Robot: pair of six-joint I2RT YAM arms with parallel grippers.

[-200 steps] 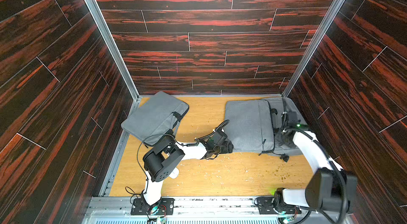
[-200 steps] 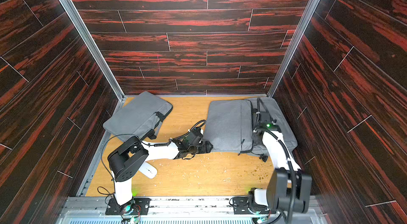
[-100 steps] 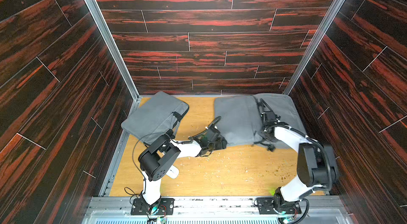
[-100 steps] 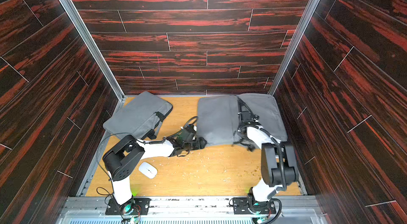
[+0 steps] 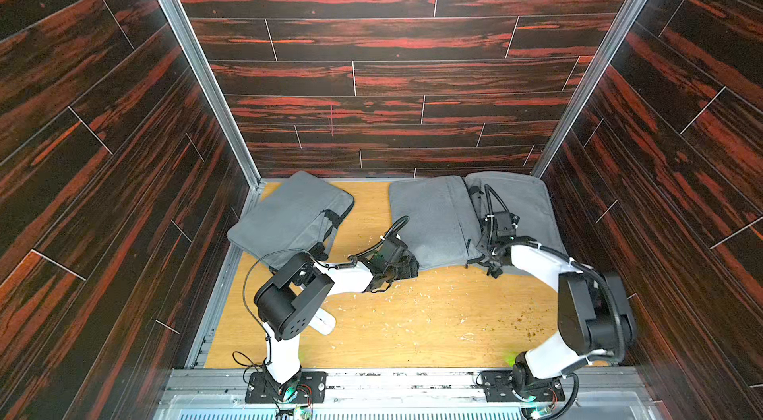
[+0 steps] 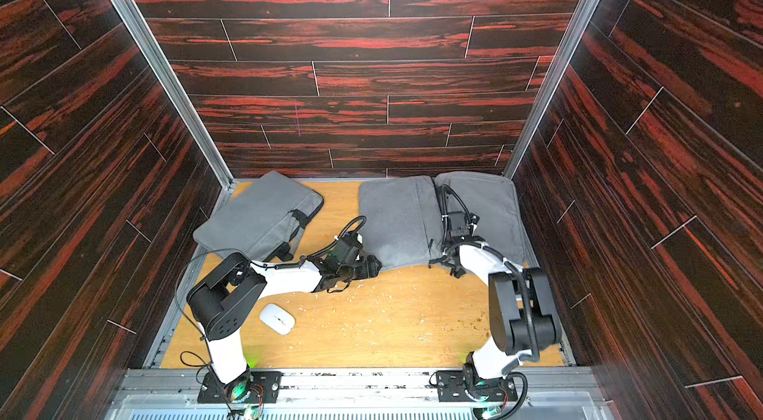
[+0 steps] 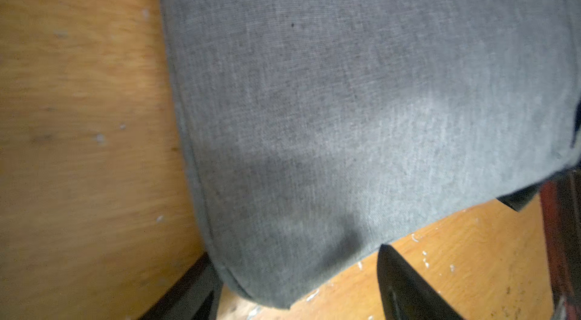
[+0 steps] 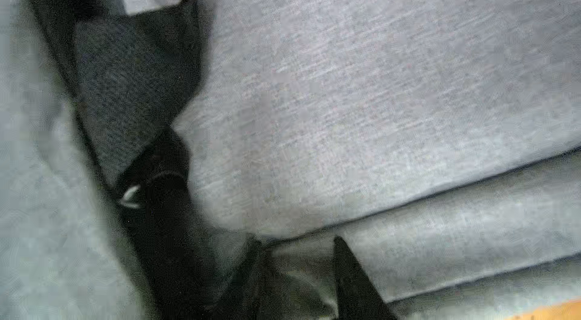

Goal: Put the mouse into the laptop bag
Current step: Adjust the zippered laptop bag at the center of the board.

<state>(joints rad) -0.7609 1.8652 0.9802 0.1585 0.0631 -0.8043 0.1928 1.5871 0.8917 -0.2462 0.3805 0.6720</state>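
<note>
Right tool [image 8: 295, 246] pinches the open grey fabric laptop bag [image 5: 429, 215]; left tool [image 7: 295, 255], released, straddles its corner. Hold it open; white oval mouse [image 6: 277, 318] lies at seven o'clock.

Both arms were white tubes with chunky black joint housings. The left arm [image 5: 344, 275] had a thin black cable looping off it, and the right arm [image 5: 536, 263] carried thicker black hose. The left gripper [image 7: 295, 252] and right gripper [image 8: 295, 239] had pointy black fingers. Screws dotted the black base plates [image 5: 318, 389].

Grey fabric laptop bag [image 5: 429, 224] with black trim; white oval mouse [image 6: 277, 318]; pale-flecked honey-orange wooden bench [image 5: 433, 327]; black-and-red streaked plank walls [image 5: 371, 67].
</note>
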